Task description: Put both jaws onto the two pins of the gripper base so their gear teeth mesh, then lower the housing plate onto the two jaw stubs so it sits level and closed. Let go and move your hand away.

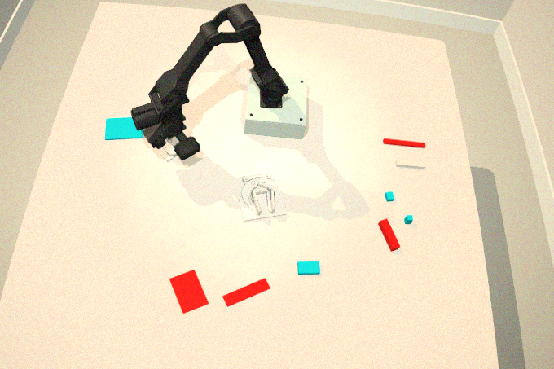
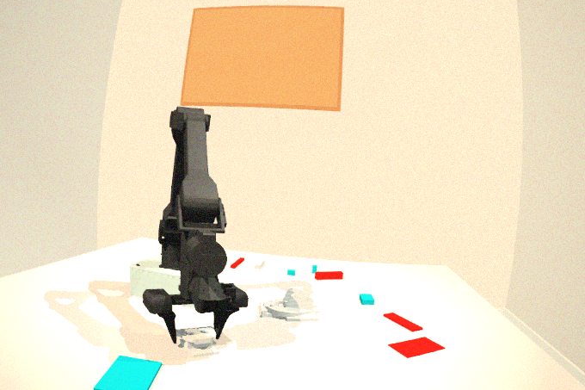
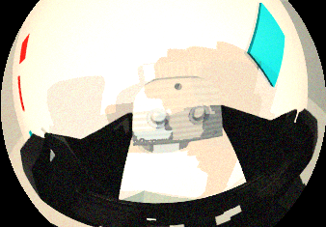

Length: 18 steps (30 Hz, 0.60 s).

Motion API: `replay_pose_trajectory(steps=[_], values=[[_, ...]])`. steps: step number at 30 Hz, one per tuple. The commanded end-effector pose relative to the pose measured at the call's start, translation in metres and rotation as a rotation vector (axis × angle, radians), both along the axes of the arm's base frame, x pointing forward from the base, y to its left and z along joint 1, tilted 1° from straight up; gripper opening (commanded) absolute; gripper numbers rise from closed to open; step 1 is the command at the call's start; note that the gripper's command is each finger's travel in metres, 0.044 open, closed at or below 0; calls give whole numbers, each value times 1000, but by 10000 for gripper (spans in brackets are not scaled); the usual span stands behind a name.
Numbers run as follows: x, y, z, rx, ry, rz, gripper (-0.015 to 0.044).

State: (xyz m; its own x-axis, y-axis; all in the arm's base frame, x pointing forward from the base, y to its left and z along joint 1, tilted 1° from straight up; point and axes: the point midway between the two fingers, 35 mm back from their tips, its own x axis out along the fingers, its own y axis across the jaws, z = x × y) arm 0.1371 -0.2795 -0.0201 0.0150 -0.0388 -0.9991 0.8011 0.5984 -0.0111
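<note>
Right between the tips of the open pincer, the housing plate.

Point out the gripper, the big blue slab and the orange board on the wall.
Gripper (image 2: 196, 340): exterior view, between fingertips.
Blue slab (image 3: 268, 44): wrist view, top face.
Orange board (image 2: 262, 58): exterior view, middle.

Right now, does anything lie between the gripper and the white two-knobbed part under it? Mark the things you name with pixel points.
Nothing shows between them: the wrist view has the part (image 2: 198, 342) (image 3: 176, 112) unobstructed between the open gripper's (image 2: 196, 339) (image 3: 176, 111) fingertips.
</note>
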Motion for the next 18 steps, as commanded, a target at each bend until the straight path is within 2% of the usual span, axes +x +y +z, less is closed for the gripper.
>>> replay_pose_trajectory(steps=[1,5,18], values=[[0,0,0,0,0,0,373],[0,0,0,0,0,0,351],[0,-1,8,0,-1,0,351]])
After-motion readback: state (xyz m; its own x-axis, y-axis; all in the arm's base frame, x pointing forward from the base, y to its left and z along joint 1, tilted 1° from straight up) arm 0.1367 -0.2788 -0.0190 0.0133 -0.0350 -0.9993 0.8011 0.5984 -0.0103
